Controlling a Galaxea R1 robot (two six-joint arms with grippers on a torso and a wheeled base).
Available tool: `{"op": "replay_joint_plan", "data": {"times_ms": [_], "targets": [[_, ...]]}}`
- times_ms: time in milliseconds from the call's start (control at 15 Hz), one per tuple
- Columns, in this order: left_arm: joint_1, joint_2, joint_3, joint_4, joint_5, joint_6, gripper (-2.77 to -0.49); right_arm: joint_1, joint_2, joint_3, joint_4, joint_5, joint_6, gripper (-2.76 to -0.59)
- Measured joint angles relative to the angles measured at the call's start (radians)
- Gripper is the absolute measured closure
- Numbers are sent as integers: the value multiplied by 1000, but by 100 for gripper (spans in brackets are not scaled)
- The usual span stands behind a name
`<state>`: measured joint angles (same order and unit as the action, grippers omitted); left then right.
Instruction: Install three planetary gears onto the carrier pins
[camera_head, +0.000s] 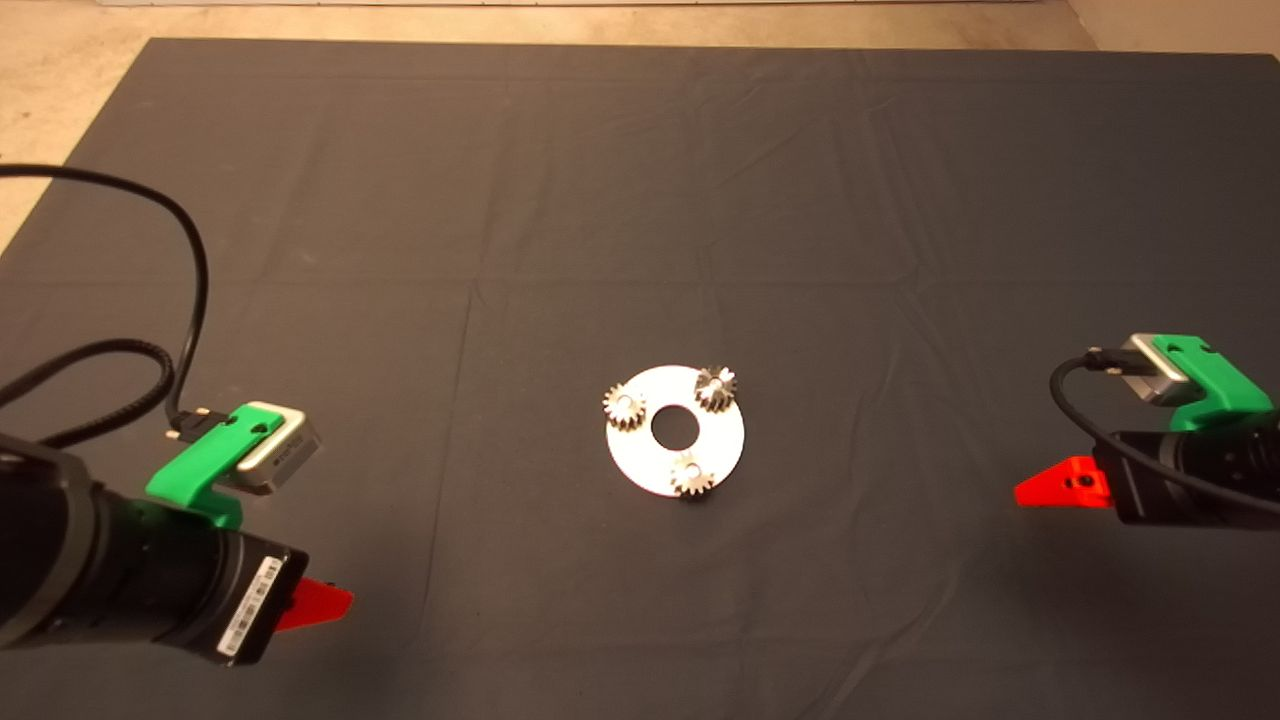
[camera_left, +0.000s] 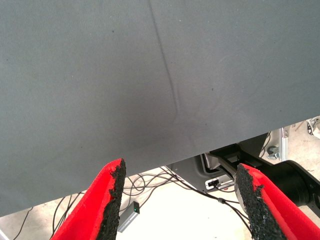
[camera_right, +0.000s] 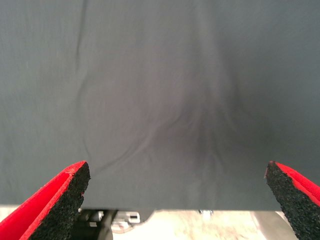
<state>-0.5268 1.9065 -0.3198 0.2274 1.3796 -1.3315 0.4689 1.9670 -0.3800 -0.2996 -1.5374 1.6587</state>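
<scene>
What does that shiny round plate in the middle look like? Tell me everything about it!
The round plate is a flat, silver-white disc that looks like metal, with a big round hole in its middle. It lies flat on the dark mat, near the centre. Three small toothed gears sit on it, spread evenly around the hole. Both pincers are far off to the sides, so nothing else touches it.

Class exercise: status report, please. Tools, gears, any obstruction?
Left tool open, right tool open, both clear of the disc. Three planetary gears on it. No obstruction.
</scene>
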Motion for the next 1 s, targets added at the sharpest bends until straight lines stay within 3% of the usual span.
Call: {"op": "replay_joint_plan", "data": {"times_ms": [267, 1000], "targets": [[9, 0, 0, -3, 0, 0, -149, -39, 32, 4, -1, 4, -20, -262], [8, -3, 0, -5, 0, 0, -149, -56, 45, 9, -3, 4, -28, -262]]}}
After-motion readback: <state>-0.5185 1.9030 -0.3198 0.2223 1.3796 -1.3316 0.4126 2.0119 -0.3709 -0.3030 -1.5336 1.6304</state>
